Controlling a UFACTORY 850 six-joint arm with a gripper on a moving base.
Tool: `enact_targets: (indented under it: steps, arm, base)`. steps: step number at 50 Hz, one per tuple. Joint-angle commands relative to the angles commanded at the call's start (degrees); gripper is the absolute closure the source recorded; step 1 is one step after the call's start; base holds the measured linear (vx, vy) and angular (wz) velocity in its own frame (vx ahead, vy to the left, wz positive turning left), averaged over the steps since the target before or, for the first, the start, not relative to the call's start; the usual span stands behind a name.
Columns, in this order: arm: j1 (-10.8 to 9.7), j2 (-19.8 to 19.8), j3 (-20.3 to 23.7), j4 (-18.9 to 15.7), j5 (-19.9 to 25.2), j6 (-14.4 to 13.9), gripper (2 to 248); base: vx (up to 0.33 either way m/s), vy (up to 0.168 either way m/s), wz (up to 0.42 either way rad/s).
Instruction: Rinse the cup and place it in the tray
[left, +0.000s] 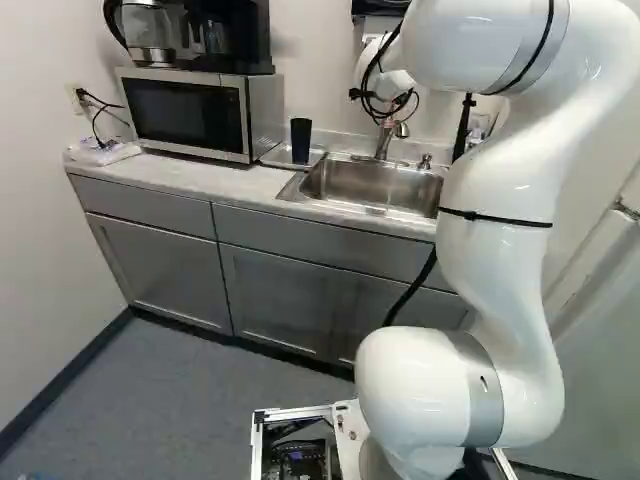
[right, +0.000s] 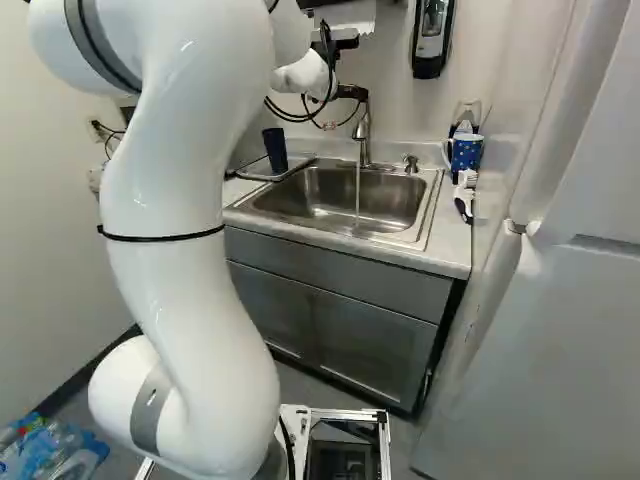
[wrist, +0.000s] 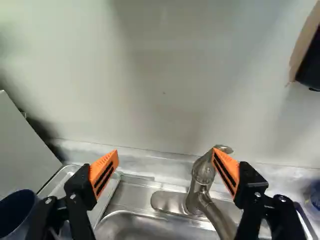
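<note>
My gripper (right: 346, 93) is up by the faucet (right: 364, 140) at the back of the sink. In the wrist view the gripper (wrist: 166, 156) stands wide open, nothing between its orange pads; one finger overlaps the faucet's handle (wrist: 205, 170), and whether they touch I cannot tell. A dark blue cup (left: 301, 141) stands upright on the tray (right: 256, 172) left of the sink; in the wrist view this cup (wrist: 17, 212) is beyond the other finger, outside the grip. A thin stream of water (right: 357, 192) runs from the faucet into the sink (right: 325, 205).
A microwave (left: 190, 112) with a coffee maker (left: 225, 35) on top is left of the tray. Right of the sink are a blue patterned mug (right: 466, 152) and a white brush (right: 465, 192). A soap dispenser (right: 432, 35) hangs on the wall; a white fridge (right: 560, 300) stands at the right.
</note>
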Motion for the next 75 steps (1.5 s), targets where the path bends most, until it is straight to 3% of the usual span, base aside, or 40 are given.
enact_targets:
  steps: [18, 48, 58, 75]
  arm:
    - [-0.8, 4.2, 4.8, 0.0, -0.7, 0.0, 3]
    - [-3.6, 11.6, 13.1, 0.0, -6.4, 0.0, 3]
    - [-4.7, 14.0, 15.6, 0.0, -9.9, 0.0, 3]
    - [-6.7, 18.0, 19.8, 0.0, -19.7, 0.0, 3]
  base:
    - [0.000, 0.000, 0.000]
    - [0.000, 0.000, 0.000]
    - [0.000, 0.000, 0.000]
    - [0.000, 0.000, 0.000]
